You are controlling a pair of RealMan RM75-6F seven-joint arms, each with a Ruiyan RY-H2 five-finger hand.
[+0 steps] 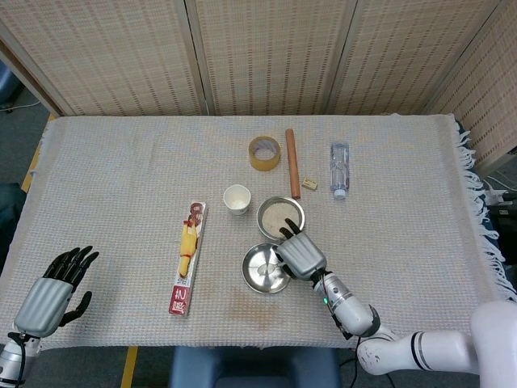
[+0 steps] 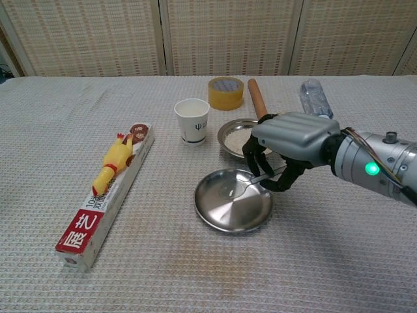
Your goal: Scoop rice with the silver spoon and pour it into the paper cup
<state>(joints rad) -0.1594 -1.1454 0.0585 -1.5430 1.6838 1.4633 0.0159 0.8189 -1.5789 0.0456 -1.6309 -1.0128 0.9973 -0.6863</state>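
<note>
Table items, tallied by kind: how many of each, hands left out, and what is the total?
Metal dishes: 2, rice dish, empty dish
Spoon: 1
Paper cup: 1
Tape roll: 1
Wooden stick: 1
Bottle: 1
Long box: 1
Toy chicken: 1
Small block: 1
Total: 10

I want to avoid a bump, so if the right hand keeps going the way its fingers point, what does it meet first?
Probably the rice bowl: in the head view the right hand, holding the silver spoon, points its fingers at the bowl's near rim. Height above that rim is unclear.
</note>
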